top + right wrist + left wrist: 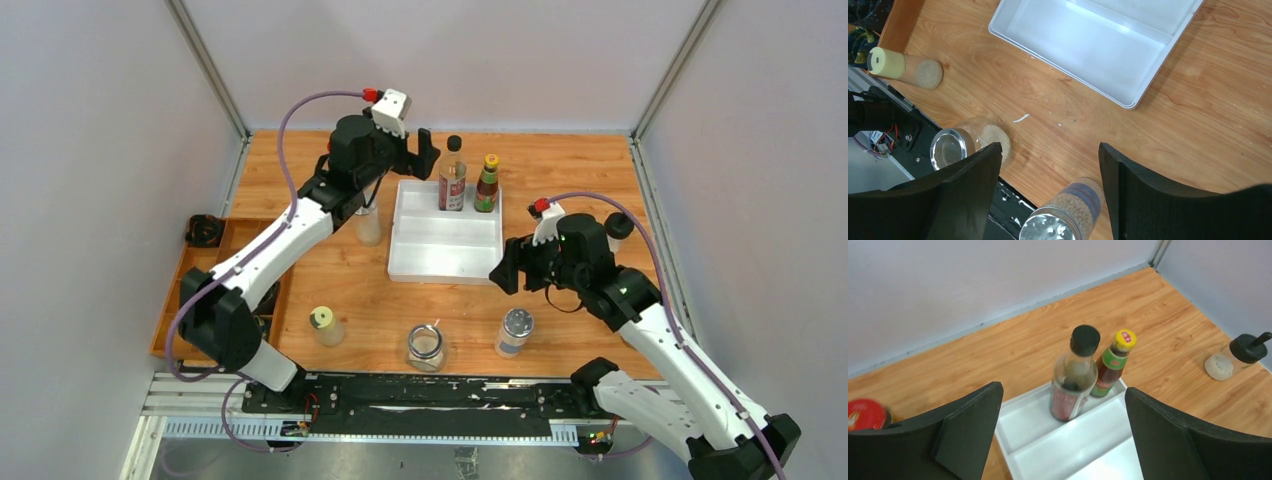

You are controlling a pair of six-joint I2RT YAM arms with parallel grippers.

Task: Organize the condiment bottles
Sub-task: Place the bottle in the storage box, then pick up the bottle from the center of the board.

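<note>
The condiment bottles are spread about. Two stand upright, side by side, at the far end of the white tray (pixel 445 258). One is a tall clear bottle (pixel 453 182) with a black cap and a red label. The other is a smaller dark bottle (pixel 487 186) with a yellow cap.

The rest stand on the wooden table (pixel 580 160). Near the front are a bead jar (pixel 515 333) with a silver cap, a round glass jar (pixel 426 347) with a silver lid, and a yellow-cap jar (pixel 325 326). A black-cap jar (pixel 620 227) is far off to the right. One more bottle (pixel 368 225) is partly hidden under the left arm.

They all look hard and smooth, so they may slip. The glass ones could break if they fall. The tall thin ones would likely tip over easily. The safest place to hold is likely round the middle of the body, not the shiny cap.

The left gripper (pixel 418 157) hangs by the far left corner of the tray, near the two bottles. Its jaws are wide apart and hold nothing. The right gripper (pixel 505 266) hangs over the table near the tray's front right corner. Its jaws are spread too, and empty. The bead jar is the one closest to it.
</note>
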